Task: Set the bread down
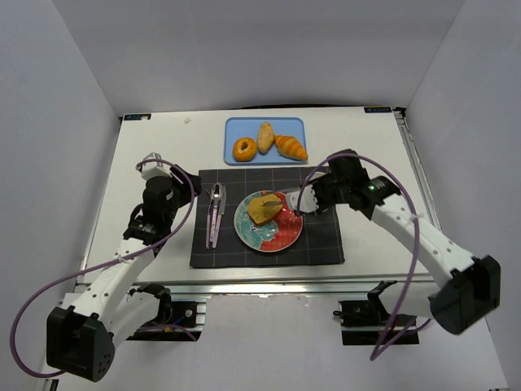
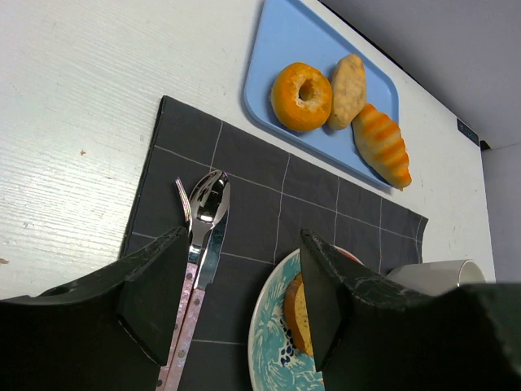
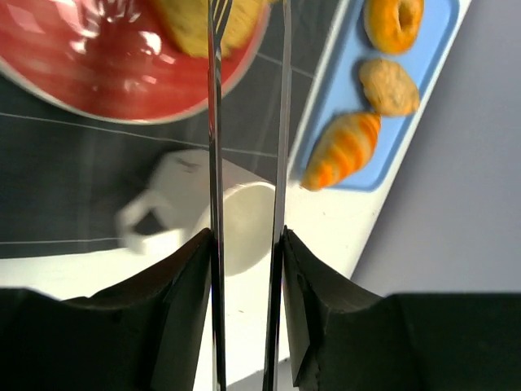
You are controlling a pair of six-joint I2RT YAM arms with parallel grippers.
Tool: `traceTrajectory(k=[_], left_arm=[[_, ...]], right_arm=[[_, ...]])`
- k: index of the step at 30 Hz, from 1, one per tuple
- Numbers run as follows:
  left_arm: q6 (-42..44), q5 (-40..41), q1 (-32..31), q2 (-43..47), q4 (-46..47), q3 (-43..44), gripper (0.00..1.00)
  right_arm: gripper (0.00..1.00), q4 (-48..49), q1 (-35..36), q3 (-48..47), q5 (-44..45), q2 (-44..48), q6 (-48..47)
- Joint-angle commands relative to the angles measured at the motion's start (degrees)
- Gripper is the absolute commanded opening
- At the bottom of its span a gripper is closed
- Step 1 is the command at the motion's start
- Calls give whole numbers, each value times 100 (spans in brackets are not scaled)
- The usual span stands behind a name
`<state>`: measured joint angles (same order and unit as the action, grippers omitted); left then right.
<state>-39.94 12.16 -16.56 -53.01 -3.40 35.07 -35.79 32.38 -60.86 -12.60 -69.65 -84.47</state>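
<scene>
Lengthwise, the roll point(image 1: 265, 137) runs near-to-far; right pincer point(image 3: 248, 240) pinches tongs point(image 3: 215, 122), left pincer point(image 2: 242, 244) spread.

My matt plastic fingers point(image 3: 175, 326) pinch tongs point(image 3: 214, 122) of thin, mirror-polished metal above the plate point(image 3: 81, 77), whose glaze shines glossy under the dull, porous bread slice point(image 1: 262, 208), while beneath the plate lies a matt cloth mat point(image 1: 321, 240) and beyond it a smooth plastic tray point(image 2: 277, 49).
</scene>
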Motion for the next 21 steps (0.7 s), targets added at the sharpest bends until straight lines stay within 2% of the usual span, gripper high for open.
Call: traceTrajectory(k=[1, 8, 14, 21], left_arm=[[-14, -56, 12, 151, 15, 123, 67], [-13, -12, 12, 291, 15, 123, 67], [-101, 23, 12, 414, 76, 0, 67], [-93, -21, 12, 327, 138, 0, 67]], right_arm=[[43, 958, -249, -592, 345, -706, -70], [42, 1478, -505, -2034, 776, -2333, -333], [43, 2058, -505, -2324, 1075, -3168, -834], [44, 2383, -496, -2518, 1242, -3573, -922]])
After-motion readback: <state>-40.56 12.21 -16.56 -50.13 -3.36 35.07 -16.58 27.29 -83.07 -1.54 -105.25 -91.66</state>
